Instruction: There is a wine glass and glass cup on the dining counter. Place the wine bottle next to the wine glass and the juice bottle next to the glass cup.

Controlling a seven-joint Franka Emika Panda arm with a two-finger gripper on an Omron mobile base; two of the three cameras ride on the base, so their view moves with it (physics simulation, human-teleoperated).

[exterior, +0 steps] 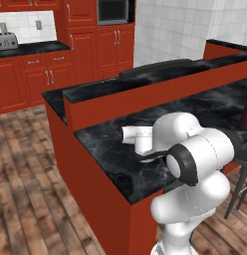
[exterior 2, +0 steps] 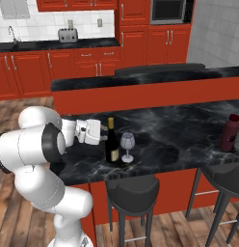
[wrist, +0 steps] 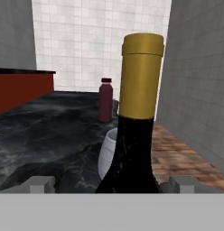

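The dining counter (exterior 2: 189,130), a long black marble top with white veins, red sides and a raised red ledge along its far edge, runs across the scene. In the right base view the white arm reaches over its left end, and the gripper (exterior 2: 103,132) sits level just to the left of the wine bottle (exterior 2: 111,142). In the hand view its fingertips (wrist: 41,184) stand wide apart on either side of the bottle's shoulder, not pressed against the glass. The wine bottle stands upright near the counter's near edge, slim and near-black with a gold top. The wine glass (exterior 2: 127,146) stands just beside it on the right. The juice bottle (exterior 2: 229,133), maroon and wider, stands upright well apart, far to the right along the counter.
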